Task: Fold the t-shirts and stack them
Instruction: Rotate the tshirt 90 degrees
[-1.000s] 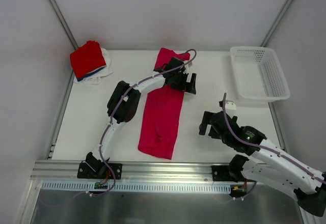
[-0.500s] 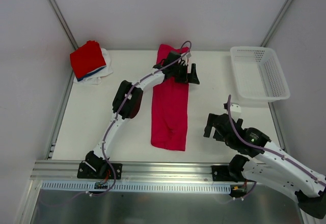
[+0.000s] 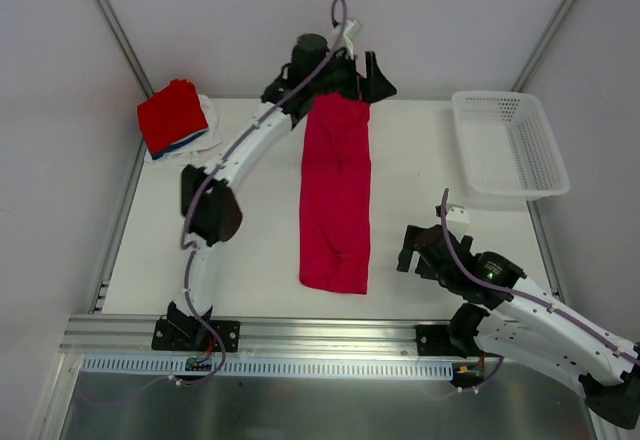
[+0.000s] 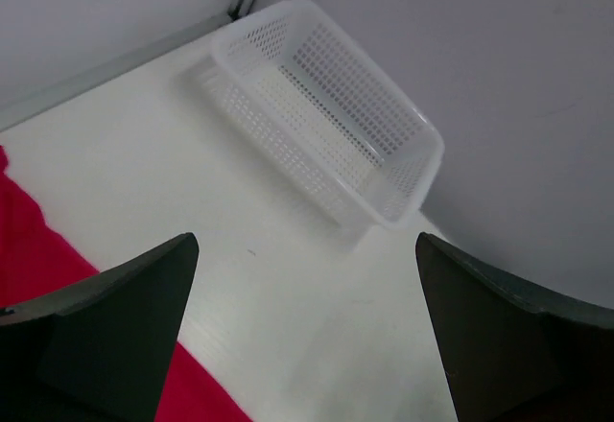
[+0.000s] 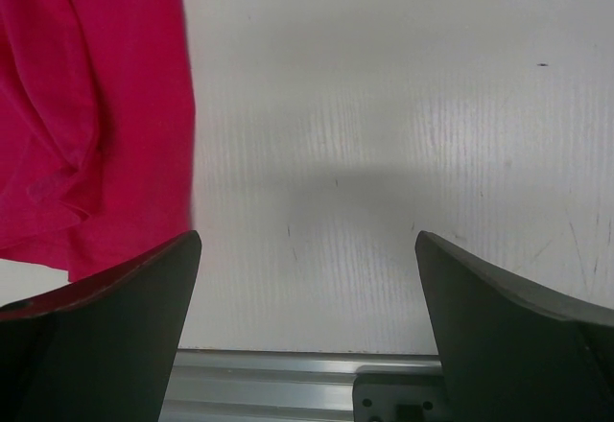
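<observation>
Down the middle of the table (image 3: 430, 160), from far edge to near edge, lies the crimson-pink t-shirt (image 3: 336, 200) as a long strip. It looks soft, light and limp, so it is best pinched at its corners. The left gripper (image 3: 362, 82) and right gripper (image 3: 415, 250) both stand wide open and empty.

This is a robotics lab cell. A bare white table (image 3: 420, 160) sits boxed in by blank pale walls (image 3: 200, 10), with slanted aluminium posts (image 3: 112, 22) rising past its far corners. A slotted metal rail (image 3: 330, 332) runs along the table's near edge. A left arm (image 3: 250, 145) and a right arm (image 3: 540, 320) are bolted to it, with purple cables (image 3: 187, 260) strapped along their links. On the table lie only a flat shirt (image 3: 336, 200) mid-table, a folded stack (image 3: 172, 115) at the far left corner and a mesh basket (image 3: 463, 150) at the far right corner.
</observation>
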`<state>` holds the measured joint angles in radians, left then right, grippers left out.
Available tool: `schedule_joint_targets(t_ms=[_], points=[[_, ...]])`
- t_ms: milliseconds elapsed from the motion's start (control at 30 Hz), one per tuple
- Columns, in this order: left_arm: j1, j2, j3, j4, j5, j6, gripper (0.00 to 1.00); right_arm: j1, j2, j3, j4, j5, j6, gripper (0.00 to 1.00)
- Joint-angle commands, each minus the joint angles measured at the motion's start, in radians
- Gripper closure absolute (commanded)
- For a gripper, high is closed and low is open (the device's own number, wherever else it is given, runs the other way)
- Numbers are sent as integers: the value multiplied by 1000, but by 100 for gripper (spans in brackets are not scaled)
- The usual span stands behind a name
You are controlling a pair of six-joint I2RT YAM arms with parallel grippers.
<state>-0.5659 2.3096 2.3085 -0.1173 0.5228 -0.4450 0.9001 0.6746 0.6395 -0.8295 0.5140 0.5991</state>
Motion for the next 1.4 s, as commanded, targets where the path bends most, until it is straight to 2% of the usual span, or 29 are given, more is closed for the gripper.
schedule_joint_targets(t_ms=[0, 33, 67, 100, 133, 167, 200, 233, 333, 500, 633, 667, 800, 900, 1100, 1367], points=[[31, -428, -223, -7, -47, 80, 1, 5, 8, 45, 64, -34, -24, 1], [31, -587, -342, -13, -90, 97, 1, 5, 13, 60, 75, -43, -28, 1], [29, -666, -583, -21, -192, 113, 1, 6, 17, 66, 95, -63, -38, 1], [31, -749, -697, -21, -254, 111, 1, 5, 22, 71, 105, -72, -39, 1], [31, -895, -816, -30, -314, 95, 1, 5, 25, 77, 115, -81, -42, 1], [31, -959, -921, -35, -361, 77, 1, 5, 29, 75, 139, -91, -42, 1], [29, -1028, -1118, -38, -406, 40, 1, 6, 31, 71, 151, -110, -42, 1], [28, -1146, -1208, -36, -420, 19, 1, 6, 31, 60, 162, -121, -38, 1], [11, -1319, -1460, -38, -425, -32, 1, 6, 37, 25, 222, -161, -22, 0], [-38, -1476, -1743, -44, -420, -107, 1, 11, 82, -57, 348, -218, 13, 1], [-81, -1501, -1853, -15, -460, -139, 2, 11, 205, -25, 530, -221, -27, 1], [-87, -1504, -1877, 2, -463, -152, 2, 10, 251, 53, 541, -239, -76, 1], [-95, -1515, -1887, 21, -461, -155, 2, 10, 543, 311, 488, -282, -157, 23], [-97, -1527, -1890, 18, -461, -138, 2, 11, 620, 388, 510, -322, -168, 24], [-97, -1540, -1925, 19, -483, -130, 2, 11, 717, 410, 532, -351, -142, 24], [-97, -1524, -1946, 47, -495, -126, 2, 57, 689, 261, 567, -326, -22, 24]])
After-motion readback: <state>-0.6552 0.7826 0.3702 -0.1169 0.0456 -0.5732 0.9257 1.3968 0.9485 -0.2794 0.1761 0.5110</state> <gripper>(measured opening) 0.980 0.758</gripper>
